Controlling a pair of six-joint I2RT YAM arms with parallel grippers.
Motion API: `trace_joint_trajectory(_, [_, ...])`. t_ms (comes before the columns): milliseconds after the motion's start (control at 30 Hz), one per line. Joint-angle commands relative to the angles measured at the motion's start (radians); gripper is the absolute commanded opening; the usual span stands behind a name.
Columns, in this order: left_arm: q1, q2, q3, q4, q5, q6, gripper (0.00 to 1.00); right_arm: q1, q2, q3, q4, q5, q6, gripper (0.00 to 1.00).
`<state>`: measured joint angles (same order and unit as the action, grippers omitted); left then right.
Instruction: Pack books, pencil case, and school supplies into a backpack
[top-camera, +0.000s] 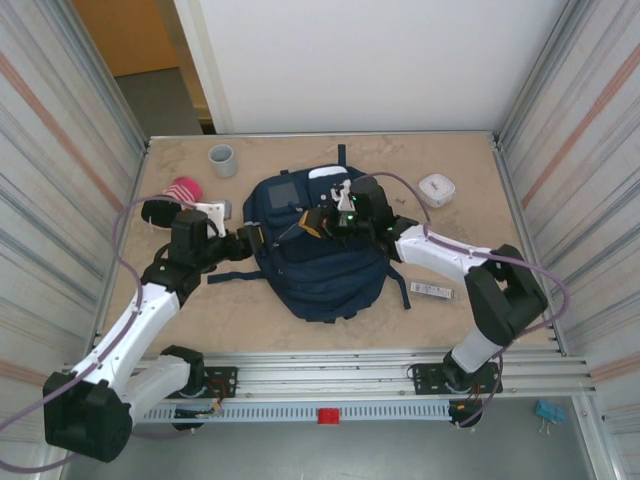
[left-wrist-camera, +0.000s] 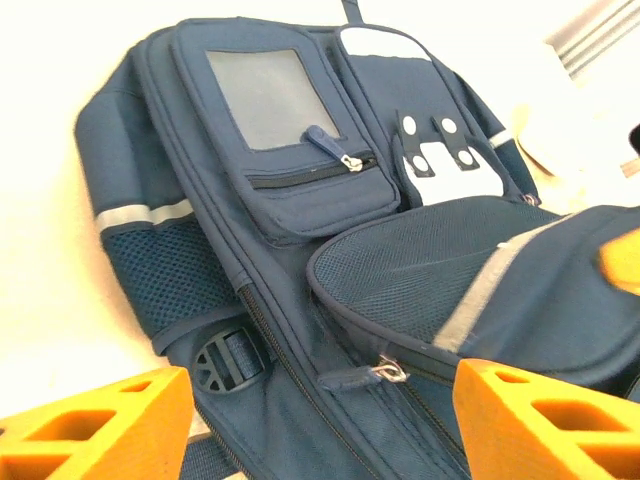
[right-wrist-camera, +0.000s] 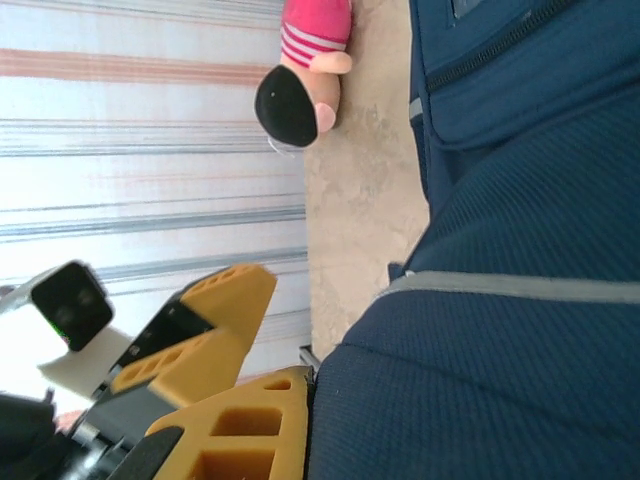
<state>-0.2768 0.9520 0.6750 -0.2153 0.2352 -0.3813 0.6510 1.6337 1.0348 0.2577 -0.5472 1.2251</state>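
Note:
The navy backpack (top-camera: 322, 258) lies flat in the middle of the table, with its grey stripes and clear window pocket (left-wrist-camera: 270, 95) facing up. At its left side my left gripper (top-camera: 262, 238) is open. Its orange fingers (left-wrist-camera: 100, 425) stand on either side of a zipper pull (left-wrist-camera: 362, 377) without touching it. My right gripper (top-camera: 312, 222) is over the backpack's upper front and is shut on a fold of its fabric. One orange finger (right-wrist-camera: 250, 430) presses against the cloth and the other is hidden behind it. The books and pencil case are out of view.
A grey cup (top-camera: 221, 158) and a pink striped doll (top-camera: 182, 190) sit at the back left. A white item (top-camera: 437, 188) lies at the back right. A small flat pack (top-camera: 432, 290) lies to the right of the backpack. Striped cloth curtains close in both sides.

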Motion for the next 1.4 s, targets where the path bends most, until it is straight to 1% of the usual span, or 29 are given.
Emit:
trace_joint_trajectory(0, [-0.001,-0.024,0.029,-0.084,-0.077,-0.028,0.72,0.016,0.064,0.082,0.081,0.035,-0.035,0.00])
trace_joint_trajectory(100, [-0.001,-0.028,0.027,-0.087,-0.077,-0.053,0.75,0.035,0.093,0.112,0.060,0.060,-0.044,0.00])
trace_joint_trajectory(167, [-0.001,-0.025,0.016,-0.071,-0.064,-0.069,0.77,0.047,0.098,0.121,0.043,0.077,-0.044,0.03])
trace_joint_trajectory(267, [-0.001,-0.019,0.000,-0.055,-0.052,-0.099,0.78,0.060,0.084,0.123,0.028,0.100,-0.044,0.15])
trace_joint_trajectory(300, [-0.001,-0.016,-0.003,-0.054,-0.048,-0.113,0.79,0.063,0.074,0.125,0.012,0.104,-0.045,0.21])
trace_joint_trajectory(333, [-0.001,-0.017,-0.003,-0.057,-0.047,-0.125,0.79,0.066,0.064,0.128,-0.011,0.106,-0.088,0.26])
trace_joint_trajectory(400, [-0.001,-0.016,0.003,-0.063,-0.041,-0.150,0.80,0.069,0.034,0.131,-0.090,0.107,-0.125,0.39])
trace_joint_trajectory(467, [-0.001,-0.021,0.012,-0.068,-0.031,-0.181,0.80,0.071,-0.004,0.127,-0.170,0.113,-0.162,0.44])
trace_joint_trajectory(533, [-0.003,-0.030,0.021,-0.070,-0.018,-0.211,0.82,0.074,-0.049,0.120,-0.261,0.124,-0.203,0.47])
trace_joint_trajectory(600, [-0.022,-0.043,0.029,-0.071,-0.028,-0.242,0.83,0.075,-0.098,0.118,-0.371,0.137,-0.244,0.49])
trace_joint_trajectory(733, [-0.094,-0.050,0.049,-0.079,-0.094,-0.242,0.85,0.070,-0.193,0.121,-0.560,0.171,-0.299,0.52])
trace_joint_trajectory(833, [-0.145,-0.029,0.071,-0.091,-0.128,-0.236,0.87,0.047,-0.269,0.116,-0.686,0.186,-0.324,0.54])
trace_joint_trajectory(1000, [-0.209,0.052,0.145,-0.140,-0.158,-0.230,0.91,-0.051,-0.403,0.107,-0.930,0.241,-0.380,0.56])
trace_joint_trajectory(1067, [-0.236,0.086,0.181,-0.157,-0.166,-0.218,0.92,-0.130,-0.452,0.099,-1.041,0.239,-0.412,0.56])
trace_joint_trajectory(1167, [-0.272,0.119,0.205,-0.139,-0.184,-0.197,0.93,-0.261,-0.504,0.088,-1.217,0.252,-0.467,0.57])
trace_joint_trajectory(1267, [-0.279,0.158,0.207,-0.096,-0.173,-0.188,0.94,-0.383,-0.552,0.044,-1.353,0.278,-0.495,0.58])
trace_joint_trajectory(1367, [-0.279,0.193,0.220,-0.082,-0.163,-0.172,0.94,-0.511,-0.586,-0.030,-1.454,0.314,-0.479,0.59])
